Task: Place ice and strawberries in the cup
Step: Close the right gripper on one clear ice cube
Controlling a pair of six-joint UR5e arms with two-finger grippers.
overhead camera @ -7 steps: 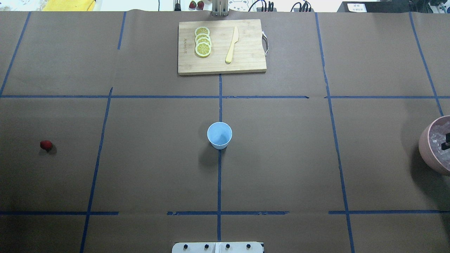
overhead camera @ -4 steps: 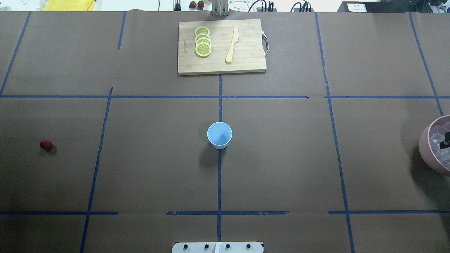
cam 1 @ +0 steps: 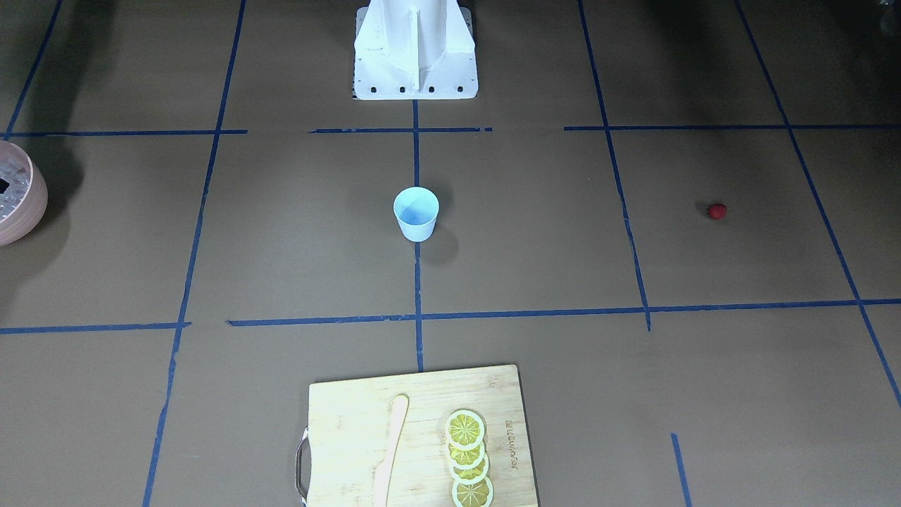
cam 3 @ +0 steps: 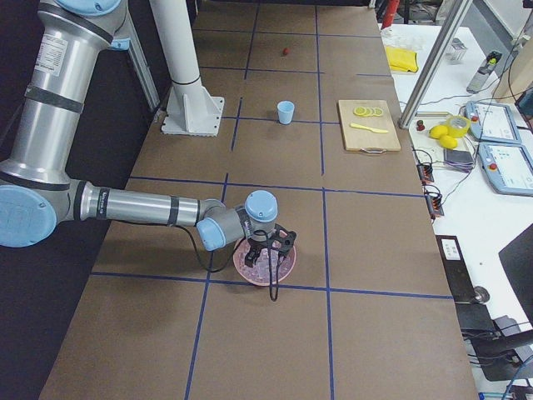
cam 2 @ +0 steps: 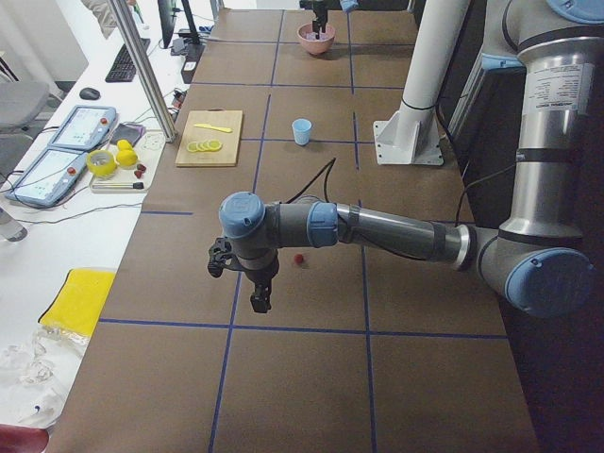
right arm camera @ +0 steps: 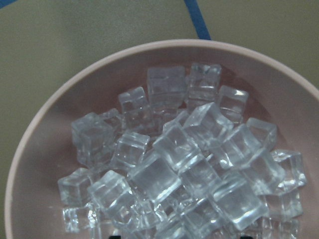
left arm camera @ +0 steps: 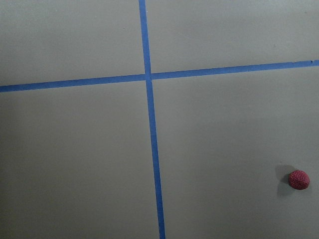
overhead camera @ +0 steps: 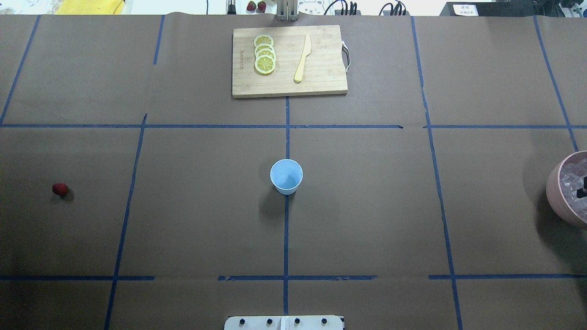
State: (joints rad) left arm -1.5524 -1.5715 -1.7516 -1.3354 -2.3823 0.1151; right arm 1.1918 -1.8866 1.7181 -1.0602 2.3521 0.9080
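The light-blue cup (overhead camera: 286, 176) stands upright at the table's centre with nothing showing inside. One red strawberry (overhead camera: 59, 189) lies far to the left, and it also shows low right in the left wrist view (left arm camera: 298, 179). The left gripper (cam 2: 257, 300) hangs above the table beside the berry; I cannot tell if it is open or shut. The ice (right arm camera: 169, 164) is piled in a pink bowl (overhead camera: 555, 197) at the right edge. My right gripper (cam 3: 268, 252) points down over that bowl, only a dark tip showing from overhead, and I cannot tell its state.
A wooden cutting board (overhead camera: 321, 68) at the far middle holds lemon slices (overhead camera: 264, 55) and a pale knife (overhead camera: 302, 58). The robot's white base (cam 1: 415, 49) sits at the near edge. Blue tape lines cross the brown table cover.
The dark tip of the right gripper over the bowl has shifted slightly toward the view's right edge. The cup and strawberry have not moved.
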